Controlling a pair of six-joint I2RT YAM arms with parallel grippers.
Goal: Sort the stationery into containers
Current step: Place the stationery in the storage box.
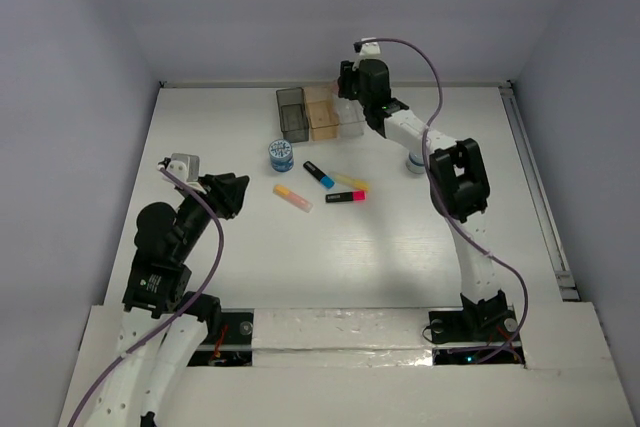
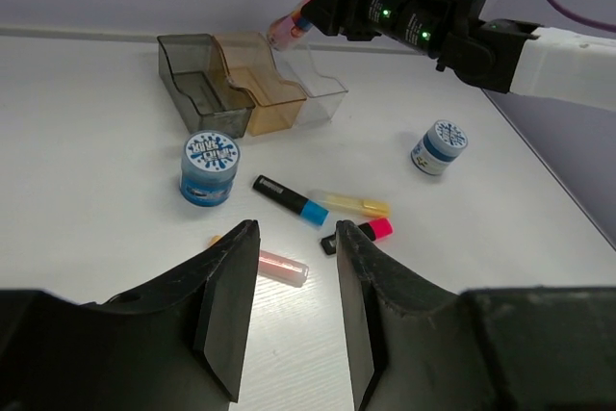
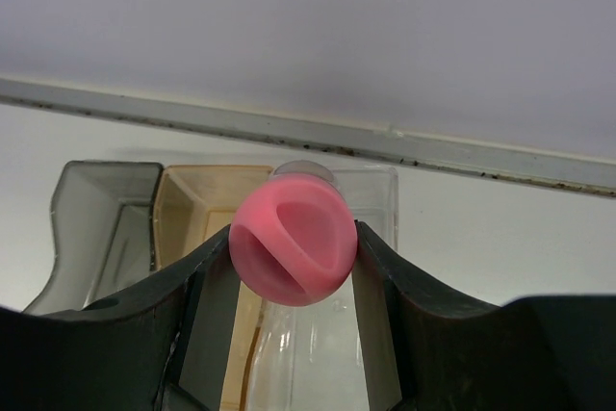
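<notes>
The pink stick [image 3: 289,243] is clamped between the right jaws, which stand about half parted and press its round body from both sides. Its dished pink end faces the wrist camera. It hangs above the row of bins, over the seam between the amber bin [image 2: 274,108] and the clear bin [image 2: 322,103], and from the left wrist view it looks tilted rather than plumb. Whether its lower end is already below a rim I cannot tell.

To do the drop well, I would shift the stick off that shared wall until it is centred over one opening, probably the clear one. I would then lower it until the bottom end is inside the rim, and only then part the jaws. Let go high or on a slant, a round stick would likely strike a rim and roll away.

The stick is a smooth, glossy plastic cylinder, so the grip is narrow and it could swivel. The bins are thin, translucent, hard-walled troughs joined in a row, with the dark grey bin [image 2: 207,103] at the left end; they look light enough to shift at a nudge.

On the white tabletop [image 2: 96,190] lie the blue highlighter [image 2: 289,199], yellow highlighter [image 2: 351,204], red-pink highlighter [image 2: 361,233] and pale orange highlighter [image 2: 274,265], all short. The two squat round tubs [image 2: 210,168] have printed lids. The left jaws hover over the highlighters, partly open and holding nothing
</notes>
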